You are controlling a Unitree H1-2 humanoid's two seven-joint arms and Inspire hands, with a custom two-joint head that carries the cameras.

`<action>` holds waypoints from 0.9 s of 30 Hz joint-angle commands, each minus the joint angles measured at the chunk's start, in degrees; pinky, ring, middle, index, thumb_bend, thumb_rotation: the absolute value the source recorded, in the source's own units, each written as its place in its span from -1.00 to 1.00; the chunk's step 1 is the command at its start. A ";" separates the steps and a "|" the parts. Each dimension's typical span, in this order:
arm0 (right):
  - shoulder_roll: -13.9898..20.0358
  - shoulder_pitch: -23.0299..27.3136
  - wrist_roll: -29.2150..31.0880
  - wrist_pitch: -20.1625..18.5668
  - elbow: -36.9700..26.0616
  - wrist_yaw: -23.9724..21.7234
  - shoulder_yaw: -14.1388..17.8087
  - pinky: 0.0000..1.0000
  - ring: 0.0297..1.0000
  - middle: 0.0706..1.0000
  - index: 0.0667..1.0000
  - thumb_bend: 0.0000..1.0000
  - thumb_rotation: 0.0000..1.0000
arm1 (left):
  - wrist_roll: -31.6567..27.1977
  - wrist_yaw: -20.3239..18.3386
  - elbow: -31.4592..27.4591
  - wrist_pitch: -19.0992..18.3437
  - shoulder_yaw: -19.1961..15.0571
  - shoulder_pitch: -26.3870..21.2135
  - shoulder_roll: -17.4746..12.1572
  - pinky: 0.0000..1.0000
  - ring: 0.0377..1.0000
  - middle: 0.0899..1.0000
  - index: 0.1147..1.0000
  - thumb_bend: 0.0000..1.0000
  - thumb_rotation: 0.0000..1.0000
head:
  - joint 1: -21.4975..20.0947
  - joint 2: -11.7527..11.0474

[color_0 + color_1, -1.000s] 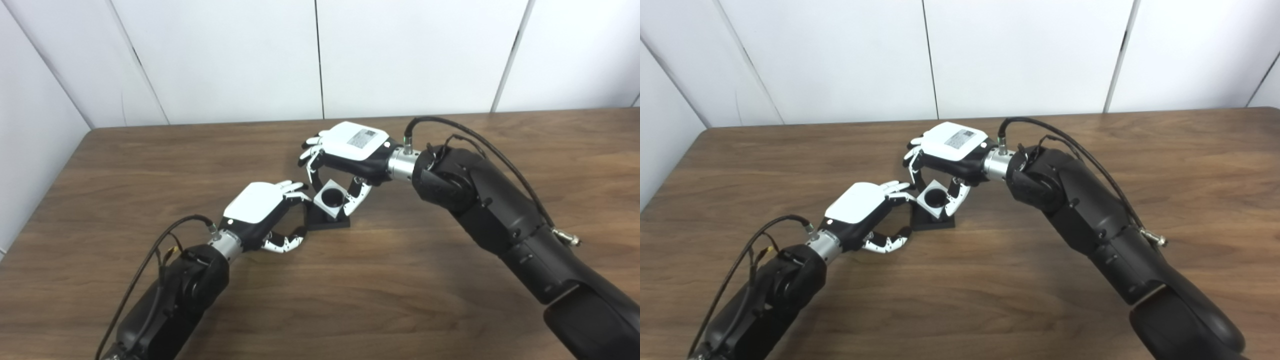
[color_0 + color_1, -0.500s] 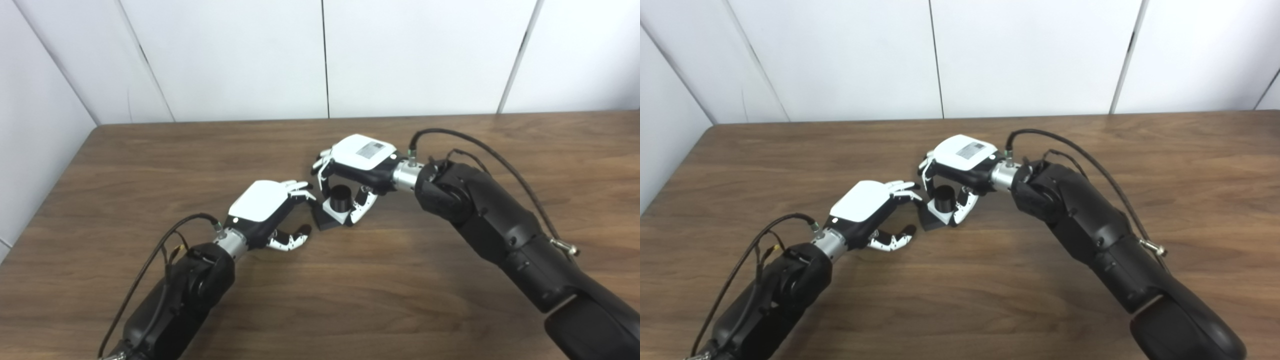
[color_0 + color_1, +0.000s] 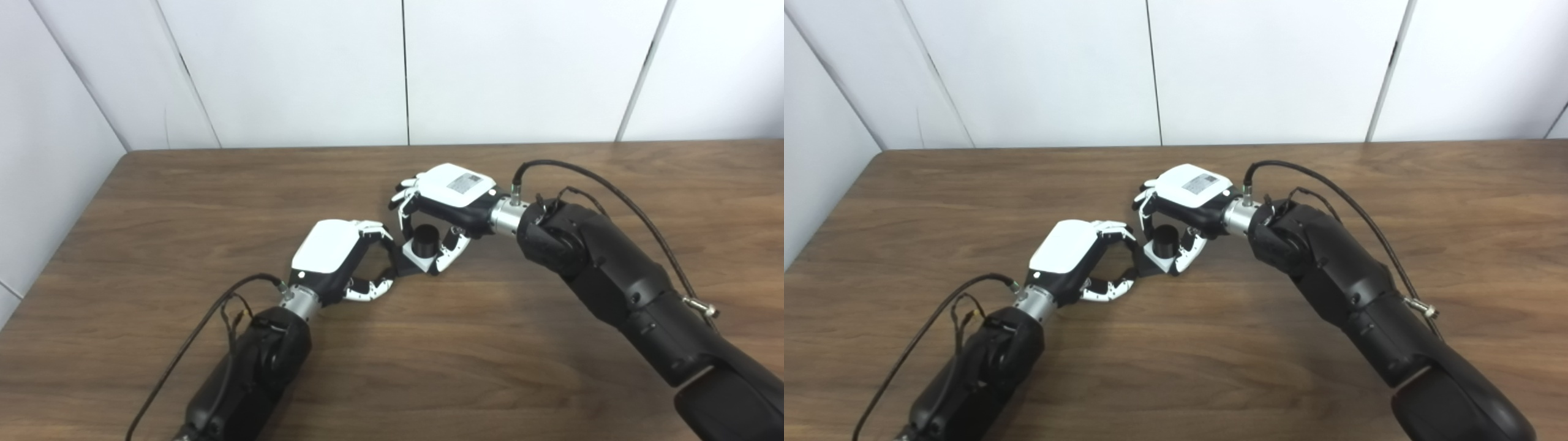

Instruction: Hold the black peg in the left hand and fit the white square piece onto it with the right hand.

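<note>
Left hand [image 3: 334, 254] fingers curled onto the black peg [image 3: 424, 239] base, right hand [image 3: 444, 202] fingers closed around the white square piece [image 3: 422, 262], mid table [image 3: 184, 214].

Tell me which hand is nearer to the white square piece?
Right. The right hand arches over the white square piece with fingers on both sides of it; the left hand is beside it, at the black base's left edge.

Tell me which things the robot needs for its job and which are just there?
Needed:
black peg, poking up through the piece
white square piece, seated over the peg
left hand, fingers at the peg's base
right hand, fingers around the piece

Just there:
table
white wall
</note>
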State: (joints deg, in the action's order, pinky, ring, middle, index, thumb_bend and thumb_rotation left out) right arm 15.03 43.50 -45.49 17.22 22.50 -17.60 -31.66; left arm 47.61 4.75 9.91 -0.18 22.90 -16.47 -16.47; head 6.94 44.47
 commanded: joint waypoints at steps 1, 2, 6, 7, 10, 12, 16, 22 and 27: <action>0.29 0.34 -0.39 -0.29 -0.74 0.00 -0.04 0.83 0.82 0.64 -0.11 0.04 -0.71 | 0.22 -1.66 3.31 -1.45 0.95 0.77 0.91 0.48 0.52 0.52 0.08 0.64 -0.22 | 0.05 0.09; 0.29 0.26 -0.34 -0.45 -0.86 -0.06 -0.02 0.84 0.83 0.64 -0.11 0.04 -0.71 | 0.23 -1.45 3.49 -1.46 0.90 0.74 1.08 0.47 0.52 0.52 0.07 0.64 -0.22 | 0.05 0.13; 0.30 -0.02 -0.03 -0.97 -1.36 -0.35 0.08 0.84 0.83 0.64 -0.11 0.03 -0.71 | 0.37 -1.08 3.64 -1.58 1.05 0.63 1.30 0.43 0.52 0.52 0.07 0.63 -0.20 | -0.11 0.22; 0.30 -0.05 0.01 -1.03 -1.42 -0.39 0.08 0.85 0.83 0.64 -0.11 0.03 -0.71 | 0.40 -1.07 3.65 -1.58 1.08 0.61 1.31 0.42 0.52 0.52 0.07 0.63 -0.19 | -0.11 0.22; 0.29 -0.16 0.01 -1.48 -1.65 -0.62 0.11 0.85 0.84 0.65 -0.11 0.03 -0.71 | 0.53 -1.24 3.61 -1.75 1.07 0.55 1.40 0.40 0.51 0.52 0.07 0.62 -0.19 | -0.09 0.23; 0.36 -0.21 0.03 -1.51 -1.66 -0.54 0.13 0.85 0.84 0.64 -0.11 0.03 -0.71 | 0.70 -1.44 3.61 -1.91 1.06 0.49 1.41 0.40 0.51 0.52 0.07 0.63 -0.23 | -0.10 0.21; 0.42 -0.22 0.30 -1.74 -1.72 -0.55 0.25 0.84 0.82 0.63 -0.10 0.04 -0.71 | 0.49 -1.72 3.59 -2.01 0.99 0.46 1.38 0.39 0.51 0.52 0.07 0.64 -0.24 | -0.09 0.20; 0.82 -0.05 1.79 -5.52 -3.66 -4.34 1.08 0.91 0.85 0.74 0.68 0.82 0.08 | 0.33 -1.56 3.76 -1.52 1.01 0.44 1.13 0.35 0.50 0.51 0.07 0.66 -0.27 | -0.20 0.24; 0.99 -0.55 2.51 -7.28 -5.04 -5.06 2.63 0.83 0.85 0.86 0.99 1.00 0.34 | 0.02 -1.92 3.45 -1.64 0.93 0.53 1.10 0.34 0.50 0.52 0.07 0.65 -0.25 | -0.24 0.21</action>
State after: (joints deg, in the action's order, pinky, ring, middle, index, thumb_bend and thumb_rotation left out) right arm 15.54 40.26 -43.84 10.70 19.28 -22.81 -30.35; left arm 48.80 6.64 11.17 -1.10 22.69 -17.35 -15.48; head 6.68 44.65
